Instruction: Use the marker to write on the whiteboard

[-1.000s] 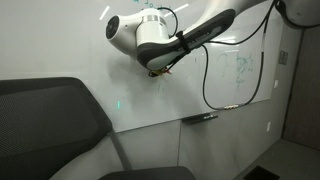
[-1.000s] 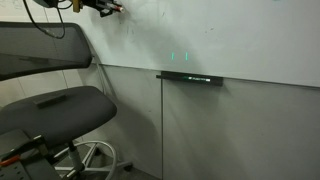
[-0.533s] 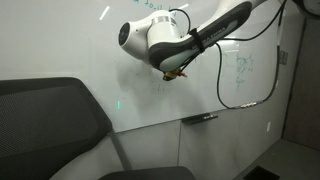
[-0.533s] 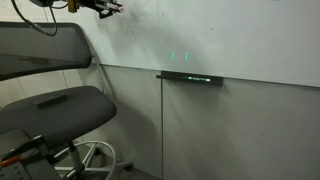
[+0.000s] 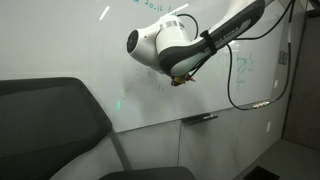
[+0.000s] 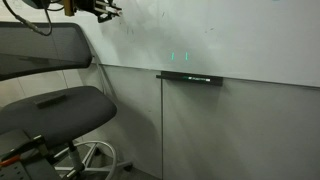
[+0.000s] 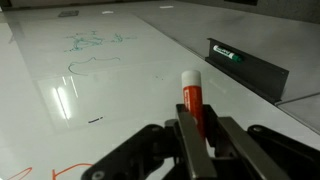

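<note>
The marker (image 7: 191, 100) is red-orange with a white tip and points away from the camera toward the whiteboard (image 7: 110, 95) in the wrist view. My gripper (image 7: 198, 150) is shut on the marker. In an exterior view the gripper (image 5: 180, 78) holds the marker tip at the glossy white whiteboard (image 5: 100, 60), left of faint green scribbles. In an exterior view the gripper (image 6: 103, 9) sits at the top left against the whiteboard (image 6: 220, 40). An orange stroke (image 7: 70, 170) shows at the bottom left of the wrist view.
A dark grey chair (image 5: 50, 120) stands in front of the board; it also shows in an exterior view (image 6: 55, 100). A long dark bar (image 6: 189, 77) with a green marker is fixed at the board's lower edge, also seen in the wrist view (image 7: 245, 62). A black cable (image 5: 235, 90) hangs from the arm.
The arm and gripper have moved to the right along the whiteboard, with the marker still held in the jaws.
</note>
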`<state>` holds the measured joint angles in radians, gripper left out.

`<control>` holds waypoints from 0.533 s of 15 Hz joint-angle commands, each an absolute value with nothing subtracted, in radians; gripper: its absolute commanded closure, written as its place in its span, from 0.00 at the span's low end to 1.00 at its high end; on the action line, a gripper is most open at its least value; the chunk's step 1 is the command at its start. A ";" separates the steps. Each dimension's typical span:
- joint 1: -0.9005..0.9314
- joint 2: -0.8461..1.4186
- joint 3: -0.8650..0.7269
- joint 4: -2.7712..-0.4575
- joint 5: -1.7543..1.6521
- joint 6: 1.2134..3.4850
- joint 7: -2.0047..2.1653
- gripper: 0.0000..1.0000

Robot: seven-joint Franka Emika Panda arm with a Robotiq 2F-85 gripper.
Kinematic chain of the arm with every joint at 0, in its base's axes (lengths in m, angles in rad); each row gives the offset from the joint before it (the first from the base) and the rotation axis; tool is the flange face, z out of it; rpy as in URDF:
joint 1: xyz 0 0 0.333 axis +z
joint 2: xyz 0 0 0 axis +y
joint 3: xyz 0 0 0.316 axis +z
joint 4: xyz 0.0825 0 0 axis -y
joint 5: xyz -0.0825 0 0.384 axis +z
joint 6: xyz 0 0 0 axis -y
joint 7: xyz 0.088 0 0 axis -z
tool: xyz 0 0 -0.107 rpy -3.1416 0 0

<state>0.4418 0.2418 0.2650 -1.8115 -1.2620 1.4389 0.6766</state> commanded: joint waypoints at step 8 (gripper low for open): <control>0.438 0.217 0.335 -1.821 -1.271 1.541 0.664 0.95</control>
<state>0.4414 0.2315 0.3133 -1.8130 -1.2620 1.5040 0.6766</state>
